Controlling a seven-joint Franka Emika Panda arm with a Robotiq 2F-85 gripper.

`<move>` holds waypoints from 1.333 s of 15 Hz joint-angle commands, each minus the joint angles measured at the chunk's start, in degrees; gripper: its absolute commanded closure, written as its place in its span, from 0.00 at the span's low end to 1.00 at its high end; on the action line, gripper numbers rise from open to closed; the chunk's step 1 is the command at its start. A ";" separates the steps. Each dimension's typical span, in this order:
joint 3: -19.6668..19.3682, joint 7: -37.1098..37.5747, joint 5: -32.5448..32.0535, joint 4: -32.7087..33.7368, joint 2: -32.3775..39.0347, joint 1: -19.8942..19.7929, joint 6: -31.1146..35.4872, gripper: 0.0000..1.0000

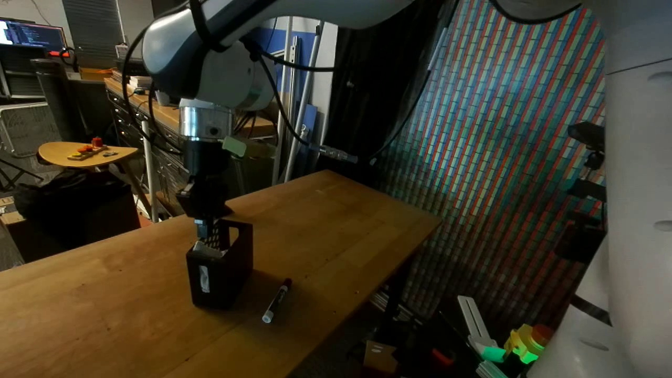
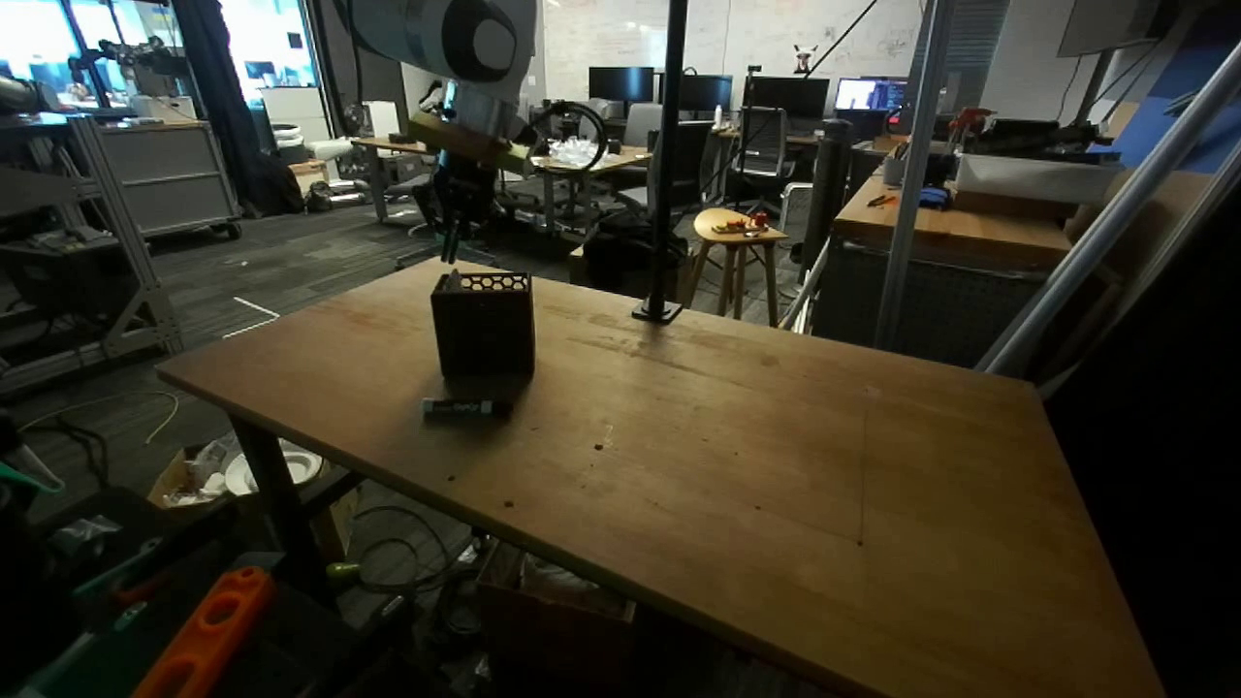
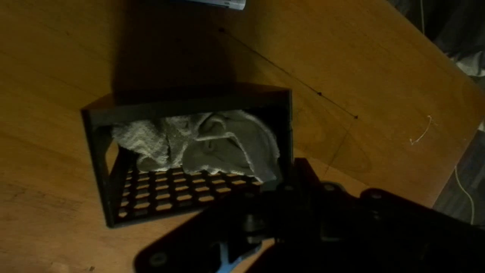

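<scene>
A black open-topped box (image 1: 219,278) with a honeycomb wall stands upright on the wooden table. Crumpled grey cloth (image 3: 227,144) lies inside it, seen from above in the wrist view. My gripper (image 1: 202,236) points down at the box's rim, its fingers close together. In an exterior view the gripper (image 2: 450,256) hangs just above the far corner of the box (image 2: 485,330). The wrist view puts the dark gripper (image 3: 296,165) by the box's right wall, nothing visible in its jaws; contact with the wall or cloth cannot be made out. A marker (image 1: 276,301) lies beside the box.
The wooden table (image 2: 737,456) has an edge near the box and marker. A black post (image 2: 659,308) rises at its far side. Behind stand a stool (image 2: 729,231) with toys and a long workbench (image 2: 931,218). Cables hang along the arm.
</scene>
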 commanded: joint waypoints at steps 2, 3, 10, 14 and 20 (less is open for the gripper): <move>-1.84 4.55 -4.42 -2.27 -8.06 1.78 -4.39 0.91; -2.06 5.28 -5.14 -2.52 -9.39 1.88 -5.02 0.91; -2.09 7.16 -7.41 -0.92 -11.02 3.12 -6.73 0.91; -1.81 7.62 -7.95 0.90 -9.35 4.52 -6.83 0.93; -1.61 8.11 -8.81 4.45 -5.86 6.21 -6.52 0.92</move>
